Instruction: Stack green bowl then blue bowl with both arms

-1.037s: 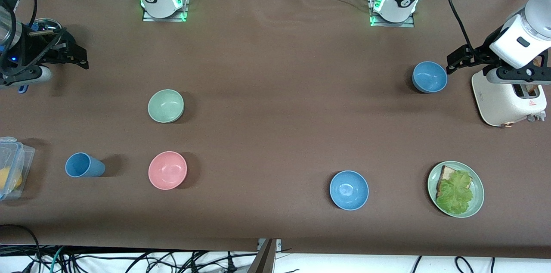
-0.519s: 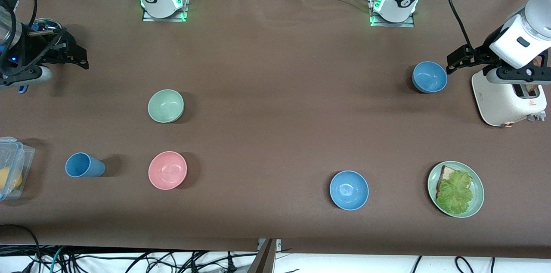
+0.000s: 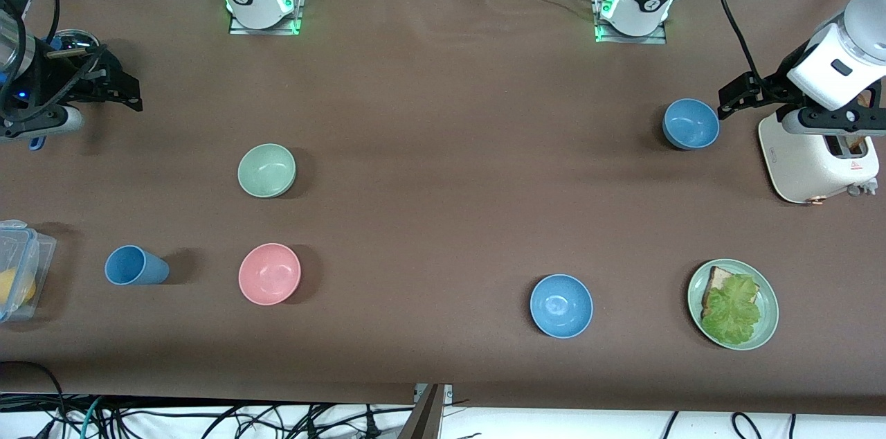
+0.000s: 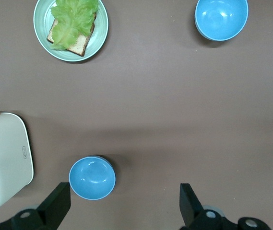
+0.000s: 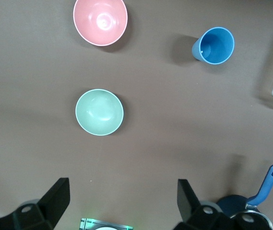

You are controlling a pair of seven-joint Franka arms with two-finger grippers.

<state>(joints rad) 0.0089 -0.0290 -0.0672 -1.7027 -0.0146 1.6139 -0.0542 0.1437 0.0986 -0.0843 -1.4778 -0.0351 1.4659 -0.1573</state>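
The pale green bowl point(image 3: 266, 170) sits upright toward the right arm's end of the table, also in the right wrist view point(image 5: 99, 112). One blue bowl point(image 3: 690, 124) sits beside the toaster; it also shows in the left wrist view point(image 4: 92, 178). A second blue bowl point(image 3: 561, 305) sits nearer the front camera point(image 4: 221, 18). My left gripper point(image 3: 728, 98) point(image 4: 123, 194) is open and empty, up in the air beside the first blue bowl. My right gripper point(image 3: 130, 94) point(image 5: 123, 189) is open and empty, raised at the right arm's end.
A pink bowl point(image 3: 269, 273) and a blue cup point(image 3: 135, 266) stand nearer the front camera than the green bowl. A white toaster point(image 3: 817, 155) and a green plate point(image 3: 765, 328) with bread and lettuce are at the left arm's end. A clear container point(image 3: 17, 269) sits at the table edge.
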